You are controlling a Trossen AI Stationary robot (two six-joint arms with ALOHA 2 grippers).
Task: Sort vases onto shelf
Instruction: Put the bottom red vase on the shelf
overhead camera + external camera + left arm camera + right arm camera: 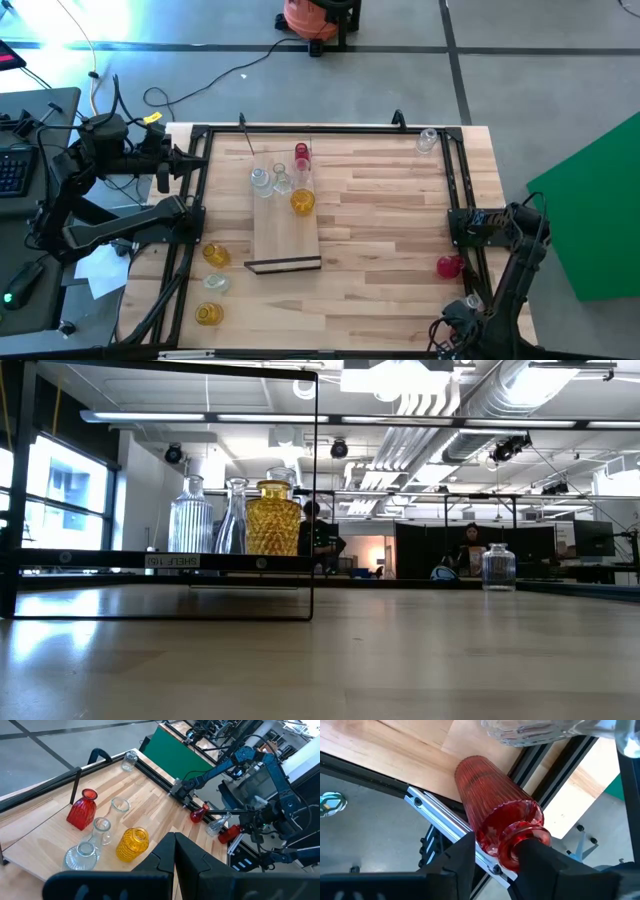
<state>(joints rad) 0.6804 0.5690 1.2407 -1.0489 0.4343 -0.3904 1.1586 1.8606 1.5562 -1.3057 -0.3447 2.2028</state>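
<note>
The shelf [285,240] is a light board on the table. It carries a red vase [301,153], three clear ones [282,180] and an amber one [302,201]. A second red ribbed vase [492,805] sits inside the black frame rail at the near right corner. My right gripper [502,857] is open just above it, one finger on each side of its neck [522,842]. A clear vase [535,730] is just beyond. My left gripper [175,855] is shut and waits over the table's left side. My right gripper comes at the red vase's neck [522,842] slanting down, with one finger on each side of the rim. The fingers hide the sides of the neck. Whether they touch it I cannot tell.
Two amber vases [216,255] and a clear one [214,284] stand at the near left. Another red vase [449,266] sits by the right rail, and a clear one [427,140] at the far right corner. The black frame rail [465,200] rings the tabletop.
</note>
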